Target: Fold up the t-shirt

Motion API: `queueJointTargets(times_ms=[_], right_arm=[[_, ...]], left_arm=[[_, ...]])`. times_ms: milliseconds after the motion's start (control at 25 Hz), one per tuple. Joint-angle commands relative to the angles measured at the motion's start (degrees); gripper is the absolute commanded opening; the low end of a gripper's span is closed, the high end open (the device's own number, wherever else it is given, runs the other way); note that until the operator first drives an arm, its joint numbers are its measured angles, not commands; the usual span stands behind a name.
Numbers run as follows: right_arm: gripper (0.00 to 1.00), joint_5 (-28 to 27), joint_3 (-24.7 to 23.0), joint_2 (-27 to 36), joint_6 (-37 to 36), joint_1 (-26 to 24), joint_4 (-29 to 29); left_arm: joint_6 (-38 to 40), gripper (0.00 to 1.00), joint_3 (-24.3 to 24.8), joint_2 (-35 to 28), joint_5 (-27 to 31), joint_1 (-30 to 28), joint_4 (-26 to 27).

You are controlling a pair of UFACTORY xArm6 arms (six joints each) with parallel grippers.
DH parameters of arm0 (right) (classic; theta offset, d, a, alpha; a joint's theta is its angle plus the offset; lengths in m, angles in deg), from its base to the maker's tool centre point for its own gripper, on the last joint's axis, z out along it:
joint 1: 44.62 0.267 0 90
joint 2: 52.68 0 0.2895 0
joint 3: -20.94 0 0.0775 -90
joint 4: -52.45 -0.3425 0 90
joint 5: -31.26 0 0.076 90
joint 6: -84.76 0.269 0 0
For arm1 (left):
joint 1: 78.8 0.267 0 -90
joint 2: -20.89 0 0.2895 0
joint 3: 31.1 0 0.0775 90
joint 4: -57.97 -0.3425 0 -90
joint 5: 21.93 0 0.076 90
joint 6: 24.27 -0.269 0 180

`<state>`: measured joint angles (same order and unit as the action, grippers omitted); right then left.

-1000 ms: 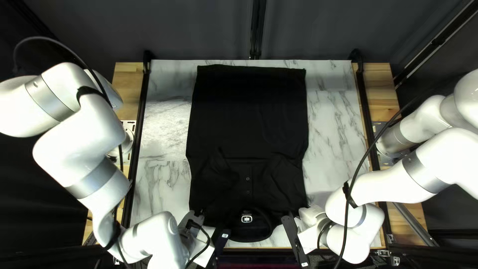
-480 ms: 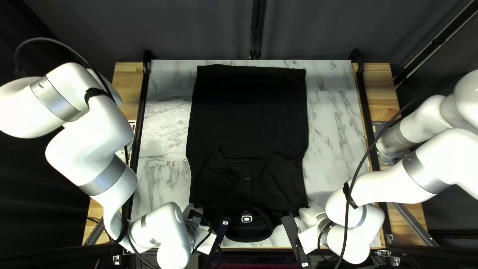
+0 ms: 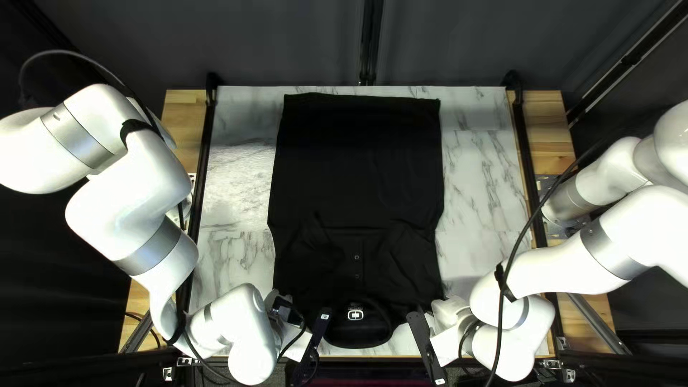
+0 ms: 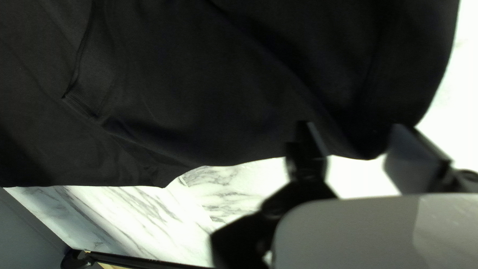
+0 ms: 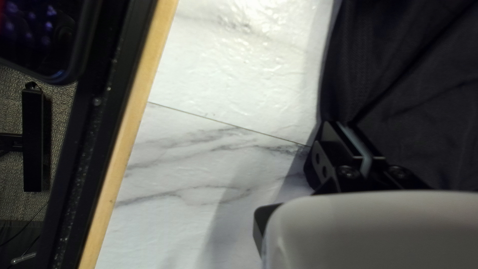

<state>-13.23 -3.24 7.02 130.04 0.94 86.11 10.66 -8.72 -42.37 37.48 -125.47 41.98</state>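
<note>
Shirt (image 3: 358,165) flat, uneven lift possible

Left claw (image 4: 352,130): spread at the shirt's near-left edge; stopping short could make it miss. Table (image 3: 476,186): beneath the shirt. Right claw (image 5: 341,125): apparently pinching the shirt's near-right edge; lifting alone would skew it.

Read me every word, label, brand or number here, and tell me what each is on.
None is legible.
Pale label at the t-shirt's neck: too small.
Pale marks on the left gripper and right gripper: too small.
Mark on the left arm's silver band: too small.
</note>
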Motion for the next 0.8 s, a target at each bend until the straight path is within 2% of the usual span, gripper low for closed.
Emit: queueJointTargets(times_ms=[40,360,560,800], right_arm=[[0.01,0.1,0.0,0.0,0.0,0.0,0.0],[0.0,-0.9,-0.5,1.4,-0.6,0.0,-0.4],[0.0,-3.5,-1.2,4.3,-1.7,0.1,-0.9],[0.0,-5.4,-5.2,10.1,-2.4,-0.5,-0.6]], left_arm=[[0.0,0.0,0.0,-0.1,0.2,0.1,0.0],[-0.6,0.0,-0.1,-2.4,2.3,0.5,-0.8],[-0.8,0.0,1.1,-5.4,4.1,0.9,-1.7],[-2.0,0.0,4.9,-11.0,6.3,3.0,-2.8]])
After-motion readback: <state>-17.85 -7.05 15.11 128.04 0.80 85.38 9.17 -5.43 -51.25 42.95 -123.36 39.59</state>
